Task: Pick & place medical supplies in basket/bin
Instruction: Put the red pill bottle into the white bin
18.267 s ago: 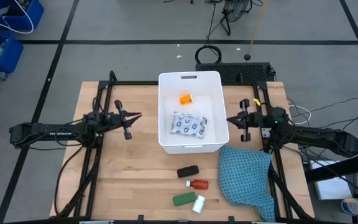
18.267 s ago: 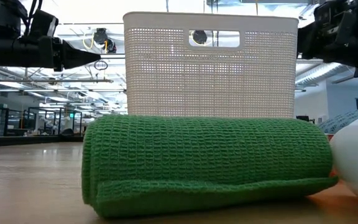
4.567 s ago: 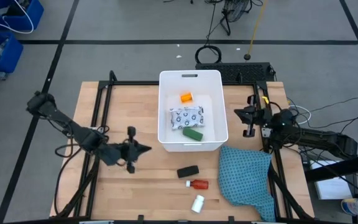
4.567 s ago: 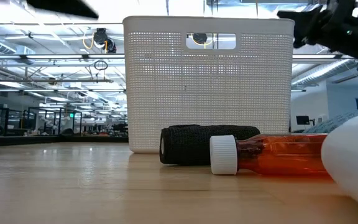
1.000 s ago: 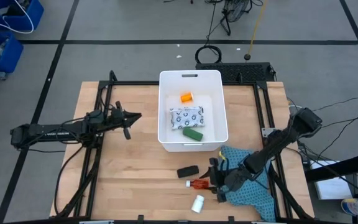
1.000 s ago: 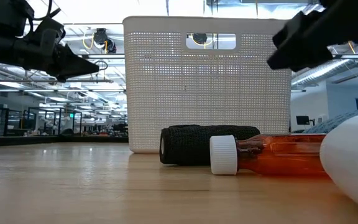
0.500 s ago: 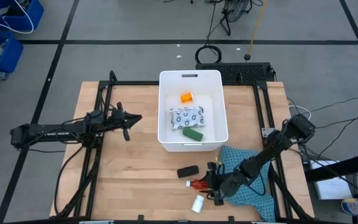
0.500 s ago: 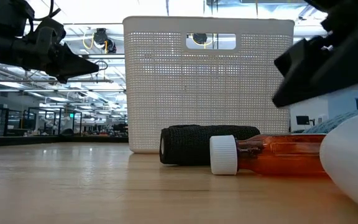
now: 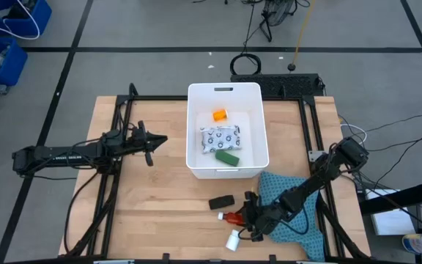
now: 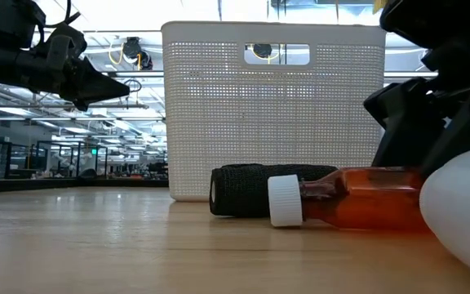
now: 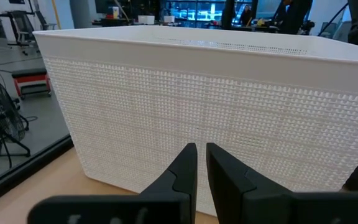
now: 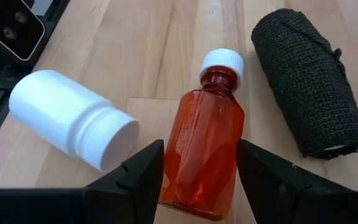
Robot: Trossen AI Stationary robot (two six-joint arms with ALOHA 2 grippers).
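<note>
While the right gripper [image 12: 194, 163] sits low over the small red bottle [image 12: 202, 149], near the bottom middle of the high view, the step in hand looks to be the pick of that bottle. To do it well, I judge the fingers should settle evenly on either side of the body, not the white cap, and close squarely so the bottle does not roll or squirt out sideways. The small white bottle [image 12: 73, 127] lies close on one side and the black bandage roll [image 12: 307, 109] on the other — neither should be nudged.

From the right wrist view the jaws stand apart, one finger on each flank of the red bottle, and I cannot tell whether they touch it; nothing is gripped yet.

Up and to the left in the high view, the left gripper [image 9: 158, 139] waits beside the white bin [image 9: 194, 139] with its fingers nearly together, holding nothing. Inside the bin lie the orange vial [image 9: 219, 115], the dotted white packet [image 9: 220, 136] and the green oblong [image 9: 228, 157] — the teal cloth [image 9: 299, 224] lies under the right arm.
</note>
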